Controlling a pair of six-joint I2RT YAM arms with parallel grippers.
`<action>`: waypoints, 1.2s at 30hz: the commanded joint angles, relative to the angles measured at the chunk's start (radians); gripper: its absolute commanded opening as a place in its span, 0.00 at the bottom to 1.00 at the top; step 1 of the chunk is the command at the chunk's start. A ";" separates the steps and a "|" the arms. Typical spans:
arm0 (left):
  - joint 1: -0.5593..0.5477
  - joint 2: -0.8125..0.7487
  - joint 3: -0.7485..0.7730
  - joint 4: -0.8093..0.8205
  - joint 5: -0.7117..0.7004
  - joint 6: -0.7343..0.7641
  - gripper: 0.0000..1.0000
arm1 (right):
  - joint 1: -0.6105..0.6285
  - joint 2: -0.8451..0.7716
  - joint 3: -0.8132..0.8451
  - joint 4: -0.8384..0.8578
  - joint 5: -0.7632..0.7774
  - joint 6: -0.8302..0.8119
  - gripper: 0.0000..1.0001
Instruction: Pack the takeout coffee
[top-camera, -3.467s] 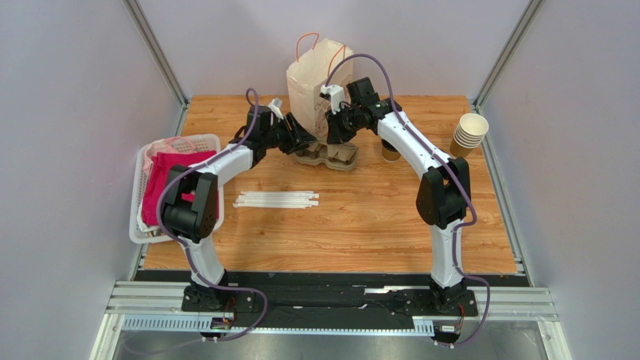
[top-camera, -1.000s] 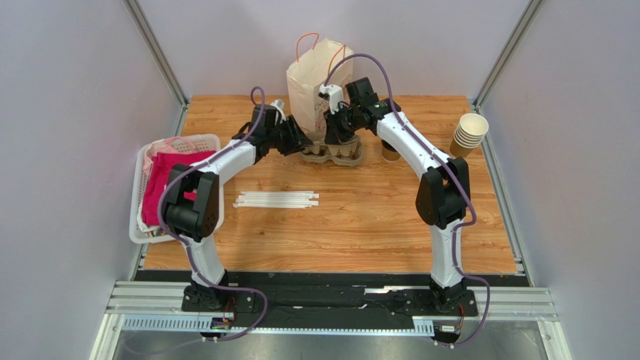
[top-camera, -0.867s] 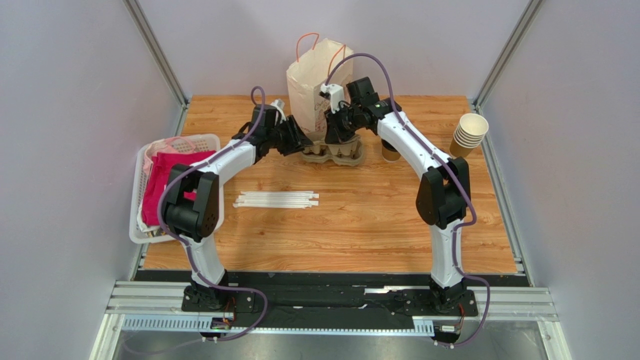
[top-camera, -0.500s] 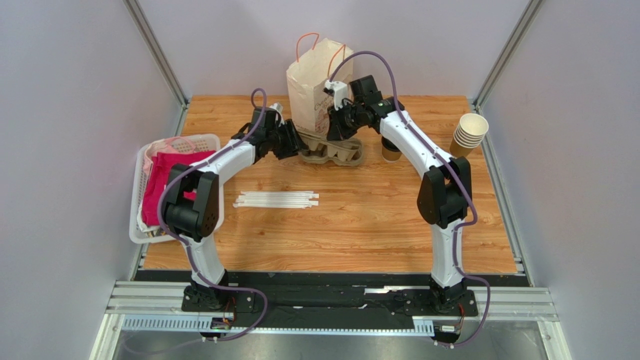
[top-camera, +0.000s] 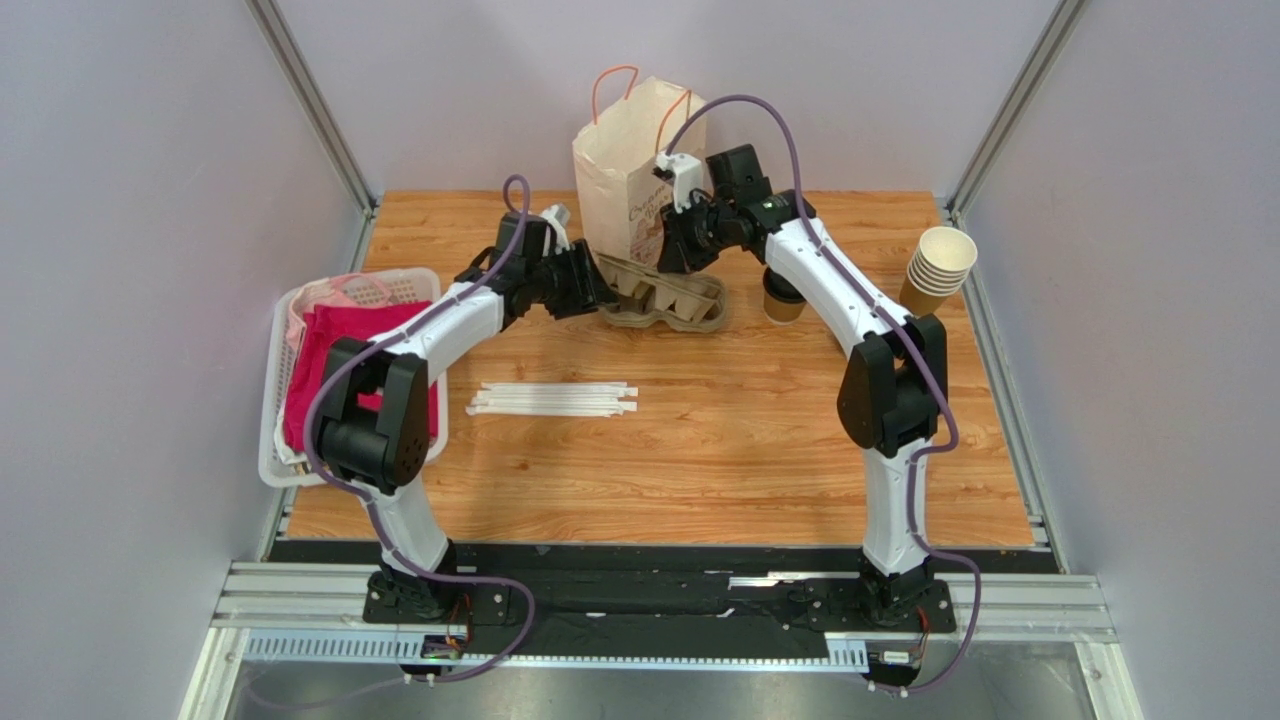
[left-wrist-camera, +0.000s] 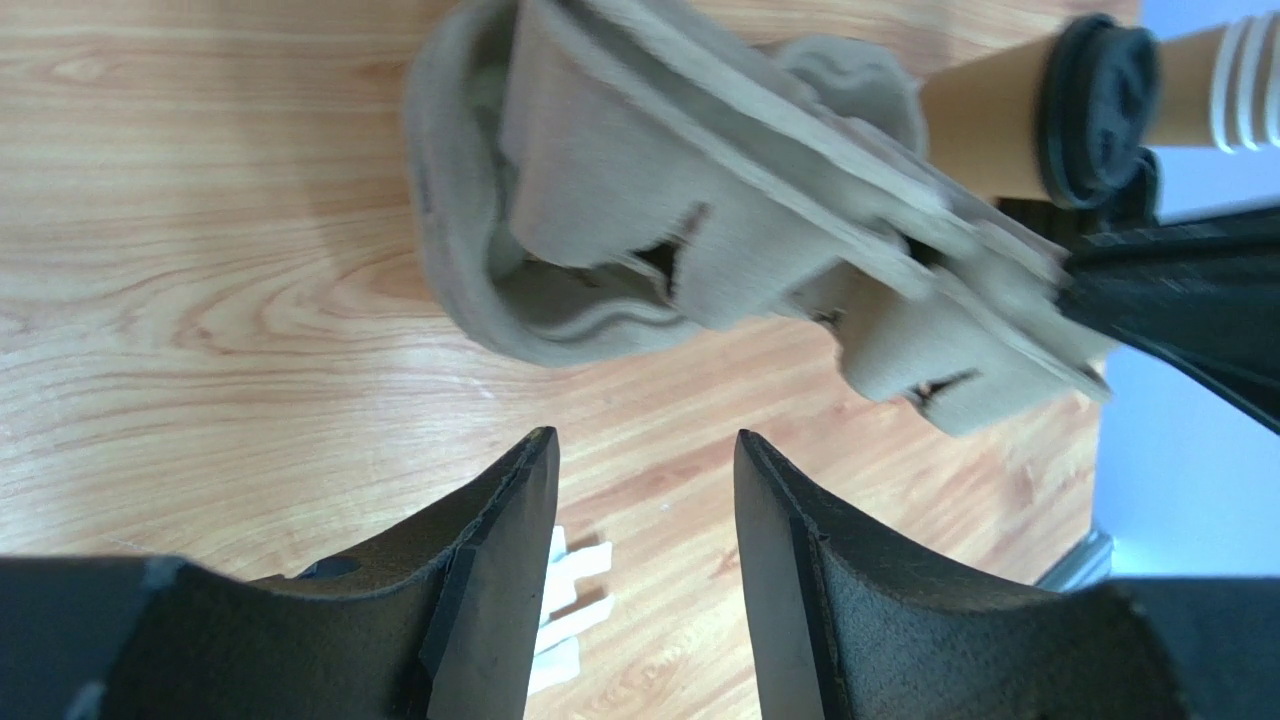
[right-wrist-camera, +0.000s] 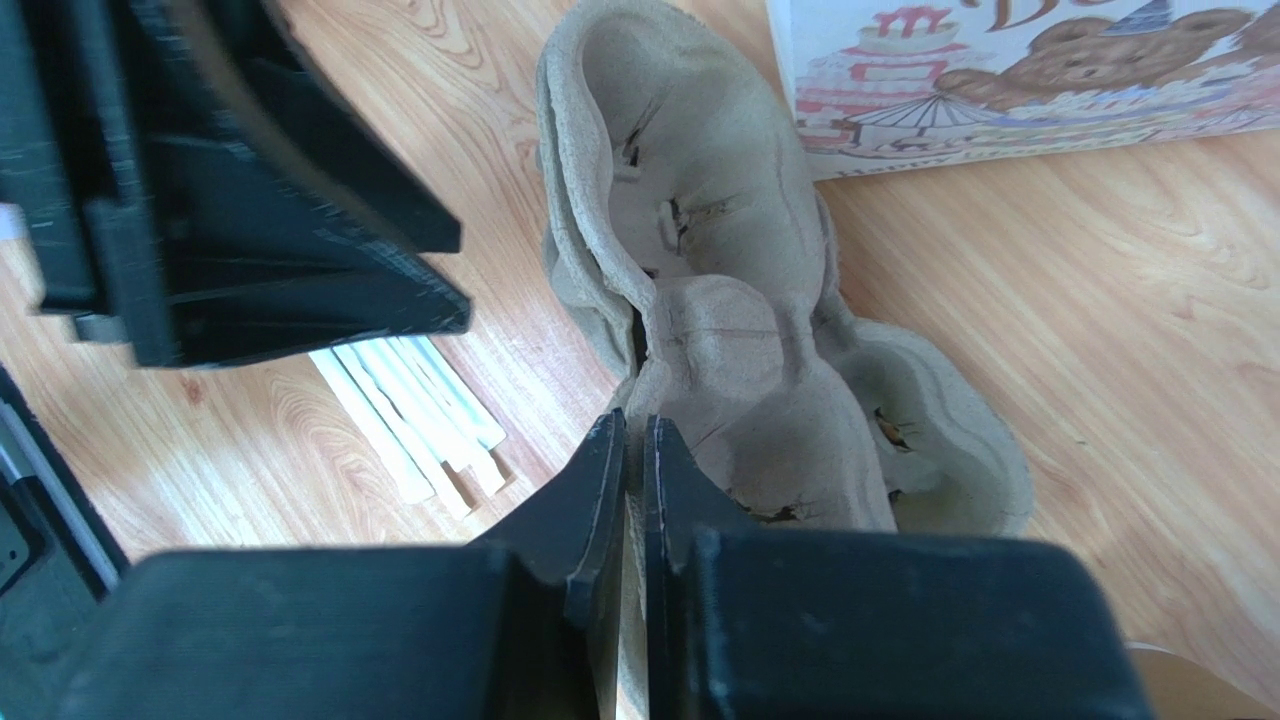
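Raised since earlier, one carrier (top-camera: 661, 297) tilts near one coffee (left-wrist-camera: 992, 132).

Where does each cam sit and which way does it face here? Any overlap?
Top external: above and behind the robot, looking down at the table; left arm and right arm show whole.
Left wrist: looking past the open left gripper at the cup carrier and lidded coffee cup.
Right wrist: looking down the right gripper, shut on the carrier's edge; paper bag behind.
Shared: all three see the carrier.
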 joint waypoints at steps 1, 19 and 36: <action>0.003 -0.100 -0.005 0.041 0.076 0.059 0.56 | -0.006 -0.077 0.057 0.059 0.020 -0.032 0.00; 0.003 -0.141 -0.032 0.073 0.112 0.044 0.56 | -0.008 -0.102 0.083 0.045 0.067 -0.120 0.00; 0.004 -0.100 -0.038 -0.007 0.072 0.053 0.56 | -0.006 -0.312 0.013 -0.091 0.063 -0.209 0.00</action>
